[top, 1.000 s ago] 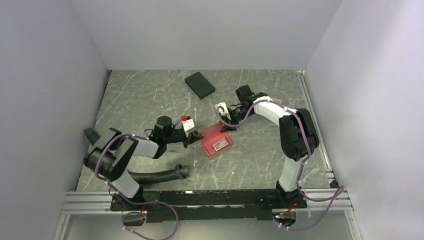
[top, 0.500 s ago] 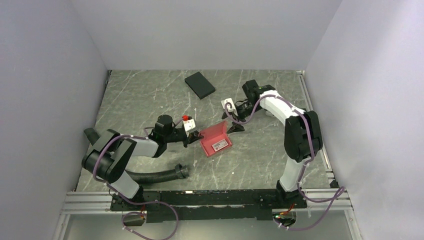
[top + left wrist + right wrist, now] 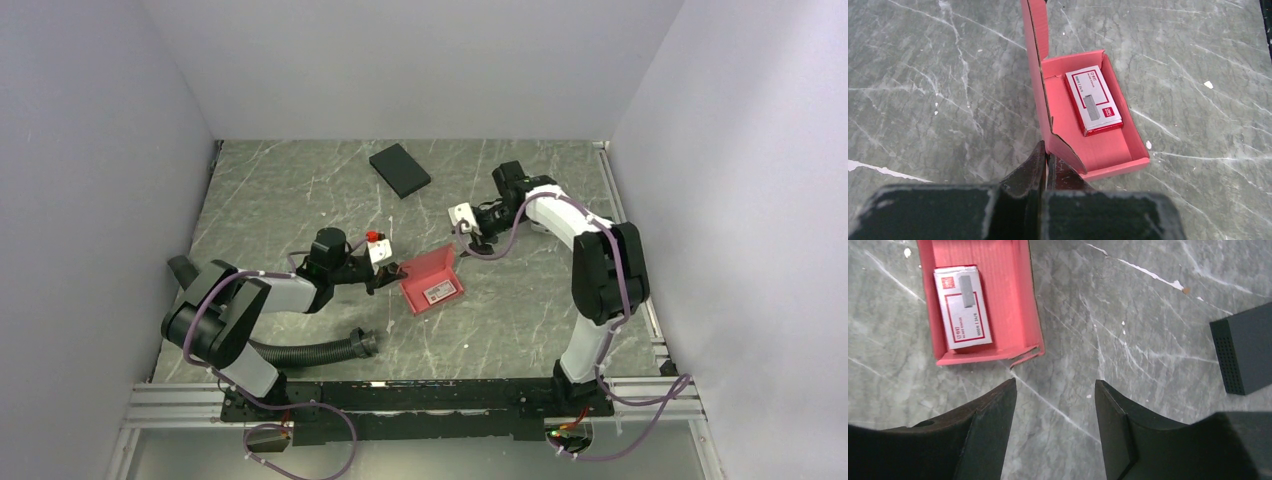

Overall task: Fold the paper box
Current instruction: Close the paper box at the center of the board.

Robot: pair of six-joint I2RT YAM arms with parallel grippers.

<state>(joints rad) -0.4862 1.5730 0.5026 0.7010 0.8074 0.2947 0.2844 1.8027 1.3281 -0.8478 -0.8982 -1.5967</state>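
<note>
The pinkish-red paper box (image 3: pixel 431 280) lies open on the marble table, its side walls up; it also shows in the left wrist view (image 3: pixel 1088 145) and the right wrist view (image 3: pixel 1013 300). A tiny red-and-white carton (image 3: pixel 1093 99) lies inside it. My left gripper (image 3: pixel 388 277) is shut on the box's left wall at its far corner. My right gripper (image 3: pixel 475 236) is open and empty, above the table beyond the box's far right corner, apart from it (image 3: pixel 1054 385).
A black flat rectangular box (image 3: pixel 400 169) lies at the back of the table, its corner in the right wrist view (image 3: pixel 1245 352). A black corrugated hose (image 3: pixel 310 351) lies near the left arm's base. Grey walls close in the table on three sides.
My right gripper has drawn back from the box's far edge, up and to the right. The left gripper has kept its hold on the box's wall; the box has barely shifted.
</note>
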